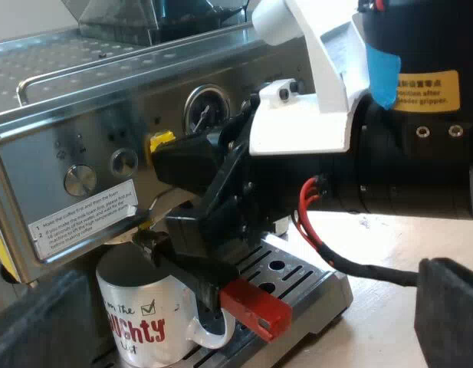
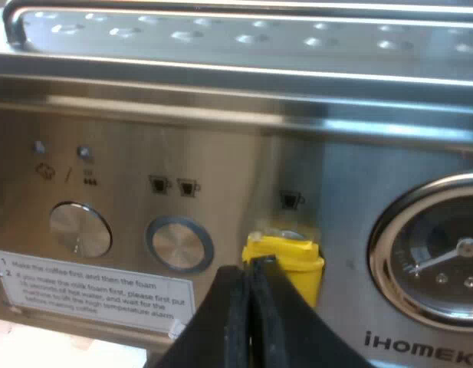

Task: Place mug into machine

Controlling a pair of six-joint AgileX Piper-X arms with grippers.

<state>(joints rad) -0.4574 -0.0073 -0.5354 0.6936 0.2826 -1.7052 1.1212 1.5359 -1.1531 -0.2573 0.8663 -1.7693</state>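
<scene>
A white mug (image 1: 136, 322) with red lettering stands on the drip tray (image 1: 297, 277) of the steel espresso machine (image 1: 90, 92), under the locked-in metal holder. The holder's dark handle ends in red (image 1: 255, 308) and sticks out beside the mug's handle. My left gripper (image 1: 244, 330) is open and stands back from the machine, its two fingers (image 1: 449, 307) wide apart with nothing between them. My right gripper (image 2: 251, 268) is shut, its fingertips touching a yellow button (image 2: 286, 257) on the front panel; from the left wrist it shows above the mug (image 1: 163, 153).
Two round metal buttons (image 2: 179, 244) and an instruction label (image 2: 90, 295) sit on the panel by the yellow button. A pressure gauge (image 2: 443, 257) is on its other side. The bean hopper (image 1: 144, 15) stands on the machine's top. A light wooden tabletop (image 1: 389, 322) lies beside the tray.
</scene>
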